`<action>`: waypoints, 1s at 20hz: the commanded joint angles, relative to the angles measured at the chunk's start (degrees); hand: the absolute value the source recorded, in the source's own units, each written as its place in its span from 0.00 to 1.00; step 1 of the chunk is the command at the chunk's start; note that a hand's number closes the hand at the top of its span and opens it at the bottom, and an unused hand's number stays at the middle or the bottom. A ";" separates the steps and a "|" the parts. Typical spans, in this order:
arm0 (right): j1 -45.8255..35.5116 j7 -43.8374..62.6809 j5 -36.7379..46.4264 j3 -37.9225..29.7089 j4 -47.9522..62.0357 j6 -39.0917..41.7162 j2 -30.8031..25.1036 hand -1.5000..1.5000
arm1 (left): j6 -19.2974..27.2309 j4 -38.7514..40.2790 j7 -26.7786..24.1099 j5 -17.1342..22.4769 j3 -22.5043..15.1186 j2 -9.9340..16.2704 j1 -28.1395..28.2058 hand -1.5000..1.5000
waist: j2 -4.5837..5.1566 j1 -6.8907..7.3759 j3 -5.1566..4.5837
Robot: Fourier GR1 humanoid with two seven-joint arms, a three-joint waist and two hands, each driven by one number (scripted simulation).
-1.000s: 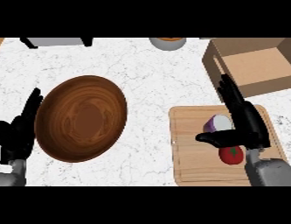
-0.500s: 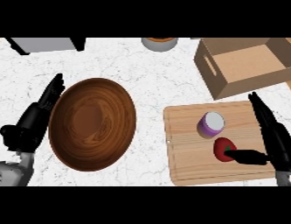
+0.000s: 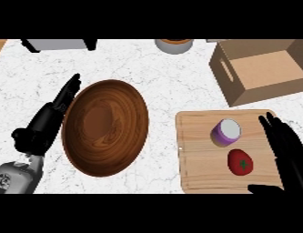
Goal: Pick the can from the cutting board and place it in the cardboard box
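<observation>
Left hand (image 3: 46, 123) at far left, fingers straight, beside large brown wooden bowl (image 3: 105, 127). Purple can (image 3: 226, 131) upright on pale wooden cutting board (image 3: 201, 173) (red tomato (image 3: 240, 162) near it). Right hand (image 3: 289, 152) spread beside both. Open cardboard box (image 3: 268, 68) beyond.

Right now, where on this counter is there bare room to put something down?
Bare marble lies between the wooden bowl and the cardboard box, above the cutting board. The box is empty too. The board is crowded: purple can, tomato, right hand.
</observation>
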 commanded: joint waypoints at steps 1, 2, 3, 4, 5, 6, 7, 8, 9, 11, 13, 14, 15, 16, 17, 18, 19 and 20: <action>1.16 13.37 0.11 3.29 -12.73 13.04 -0.86 0.00 | -0.71 0.03 2.05 0.01 -3.44 -2.92 0.28 0.50 | 0.58 1.36 -0.33; 1.16 15.76 -1.49 4.06 -14.59 14.63 0.79 0.00 | -1.68 1.51 2.70 0.58 -3.23 -3.21 -1.47 0.50 | 0.81 1.42 -0.25; 0.52 18.51 -0.71 4.91 -15.22 16.70 1.43 0.00 | -1.68 2.52 1.25 -0.57 -3.35 -3.38 -1.50 0.50 | 0.93 2.02 -0.18; 3.87 20.18 -0.49 6.29 -19.17 17.47 1.02 0.00 | -0.36 0.27 2.35 -1.94 -5.80 -4.78 0.46 0.50 | 0.67 1.69 -0.17; -1.34 23.96 -0.47 7.27 -17.52 20.76 3.57 0.00 | -1.43 1.51 5.02 -0.73 -3.96 -4.46 -4.27 0.50 | 1.01 2.49 -0.14; -3.20 26.00 -1.96 6.40 -17.79 22.85 4.37 0.00 | -2.14 5.38 -0.41 -1.52 -3.99 -5.16 -2.56 0.50 | 1.17 2.64 -0.16; -4.82 28.34 -4.21 5.75 -18.97 25.07 5.70 0.00 | -1.60 1.34 3.23 -0.99 -4.10 -5.38 -2.51 0.50 | 1.03 3.15 -0.11; -6.58 29.22 -2.92 6.48 -15.39 23.85 8.51 0.00 | -3.21 6.24 -0.73 -1.36 -3.00 -5.49 -4.17 0.50 | 1.17 2.98 -0.09; -5.13 31.37 -4.75 4.89 -19.80 26.63 7.38 0.00 | -3.92 0.61 4.63 0.33 -1.36 -3.25 -2.97 0.50 | 0.93 3.13 -0.05; -7.97 25.71 -7.17 0.43 -12.88 24.27 8.19 0.00 | -2.31 4.35 2.72 -3.34 -3.99 -6.89 -4.03 0.50 | 1.10 3.06 0.00; -13.20 30.71 -5.37 3.50 -9.96 25.88 12.83 0.00 | -3.52 6.61 1.43 -2.29 -3.26 -7.77 -4.77 0.50 | 1.19 3.34 -0.04; -9.66 30.81 -0.80 7.06 -10.58 23.11 13.79 0.00 | -3.47 1.59 2.58 -2.68 -4.04 -6.84 -0.47 0.50 | 0.95 3.42 -0.01; -7.98 28.71 -0.24 7.16 -10.97 22.90 13.40 0.00 | -3.40 3.34 2.21 -4.11 -3.16 -7.24 -2.72 0.50 | 0.96 3.04 0.00; -9.78 23.41 -3.03 2.29 -4.07 21.23 12.48 0.00 | -3.55 1.61 3.79 -3.03 -1.85 -6.44 -2.15 0.50 | 1.03 3.36 0.03; -12.38 28.29 -3.83 2.34 -7.53 26.56 12.88 0.00 | -5.07 4.91 1.05 -3.15 -1.58 -7.03 -3.58 0.50 | 1.05 3.14 -0.01; -9.71 26.34 -2.22 3.25 -6.07 24.93 12.27 0.00 | -5.29 6.00 0.87 -3.07 0.11 -6.17 -3.50 0.50 | 1.03 3.03 0.00; -10.95 25.42 -1.47 3.26 -1.31 22.48 14.21 0.00 | -3.96 -0.94 3.49 -4.39 -2.66 -6.29 0.98 0.50 | 0.96 3.65 0.03; -11.31 26.53 -3.02 2.18 -2.35 24.65 14.48 0.00 | -4.93 3.38 -0.14 -4.35 -1.18 -6.82 -0.40 0.50 | 1.02 3.25 0.00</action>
